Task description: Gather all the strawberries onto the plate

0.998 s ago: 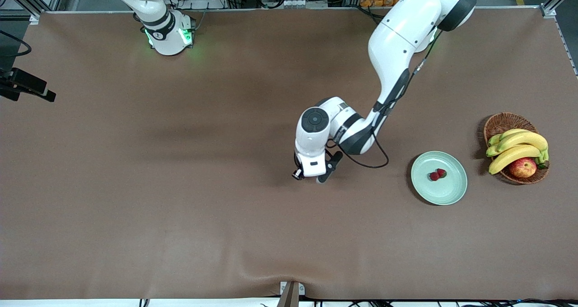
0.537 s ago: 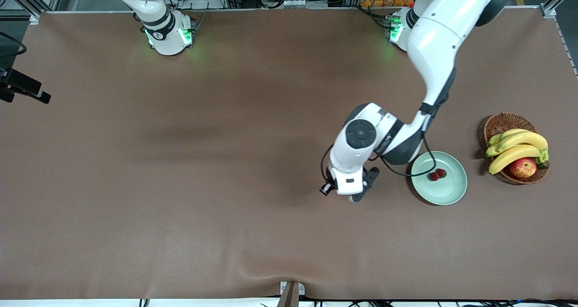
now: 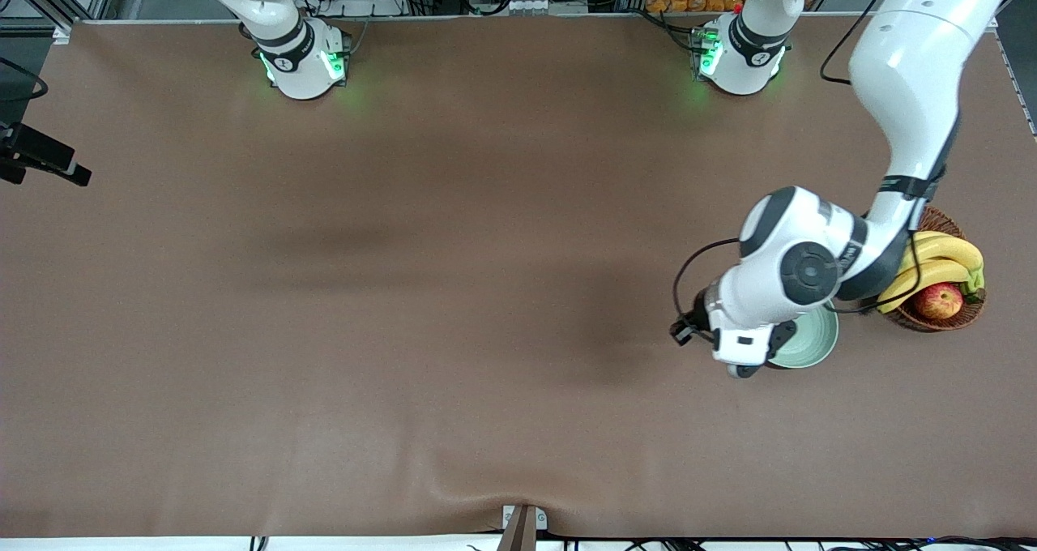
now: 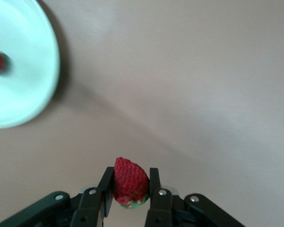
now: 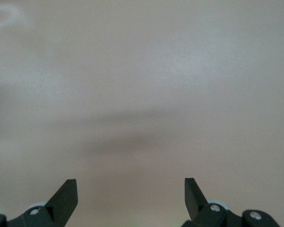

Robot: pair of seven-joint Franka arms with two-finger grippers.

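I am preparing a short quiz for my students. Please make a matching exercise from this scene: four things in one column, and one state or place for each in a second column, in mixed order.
Things:
1. left gripper
2. right gripper
3. pale mint-green round plate
4. red-yellow apple

States or places:
A. in the brown wicker basket, beside yellow bananas
B. open, over bare brown table
C. shut on a small red strawberry
D. partly hidden under the left arm

Pairs: 1-C, 2-B, 3-D, 4-A
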